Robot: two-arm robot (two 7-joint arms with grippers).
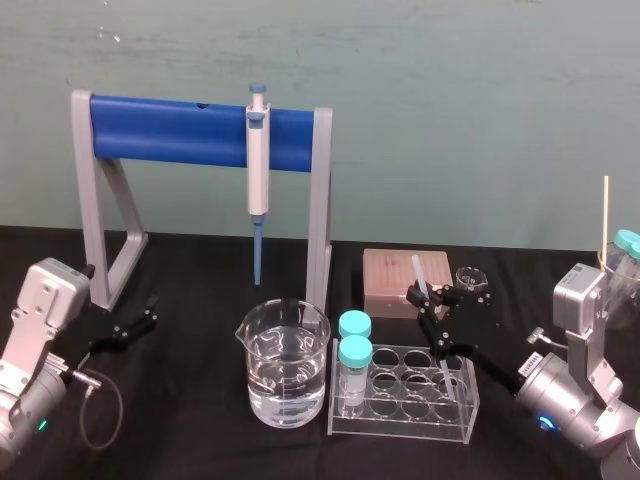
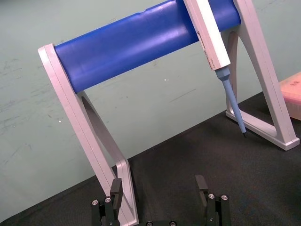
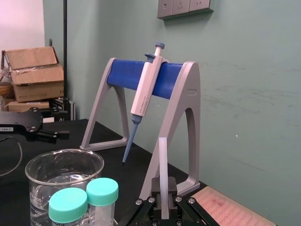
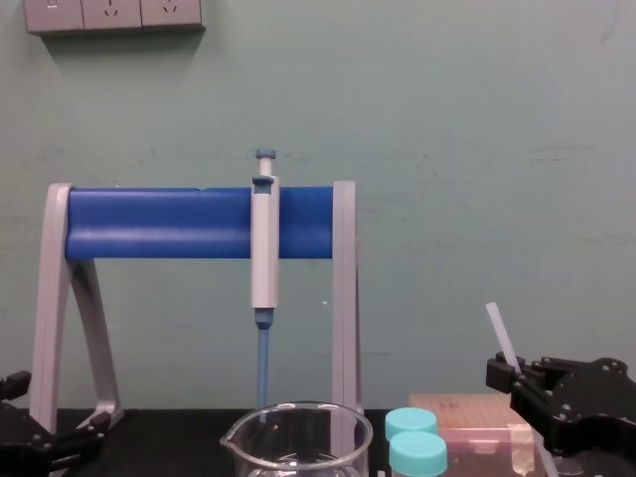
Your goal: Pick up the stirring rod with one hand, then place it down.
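The right gripper [image 1: 436, 318] reached in from the right, low over the clear tube rack [image 1: 400, 425], its fingers closed on the stirring rod [image 1: 418, 272]. The rod was tilted, its top leaning toward the pink tip box [image 1: 392, 283] and its lower end down at the rack's wells; contact there could not be told. A small beaker [image 1: 470, 276] stood just beyond the gripper. Bare table [image 1: 200, 300] lay between the large beaker [image 1: 285, 365] and the left gripper [image 1: 135, 325], which sat low beside the pipette stand [image 1: 180, 130], fingers apart and empty.
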